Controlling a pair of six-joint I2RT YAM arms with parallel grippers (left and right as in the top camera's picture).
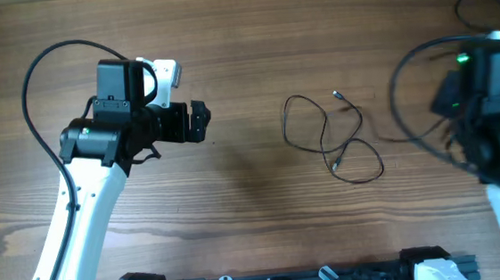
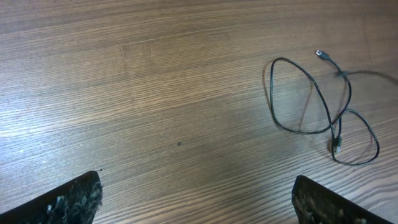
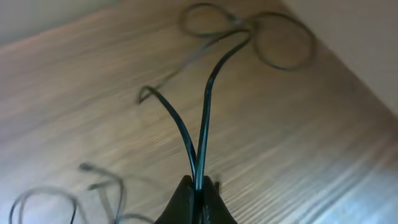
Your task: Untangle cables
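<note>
The cables [image 1: 325, 134] lie as thin black loose loops with tiny plug ends on the wooden table, right of centre. They also show at the right of the left wrist view [image 2: 314, 84]. My left gripper [image 1: 201, 121] is open and empty [image 2: 196, 193], well to the left of the loops. My right gripper [image 3: 198, 185] is shut on a doubled strand of cable [image 3: 204, 121] that runs up towards loops lying further off. In the overhead view the right arm [image 1: 488, 103] hides its own jaws.
Another thin dark cable [image 1: 482, 1] lies at the far right corner. Blurred thin wires [image 3: 68, 193] show at the lower left of the right wrist view. The table's edge [image 3: 348, 56] runs close past the far corner cable's loops.
</note>
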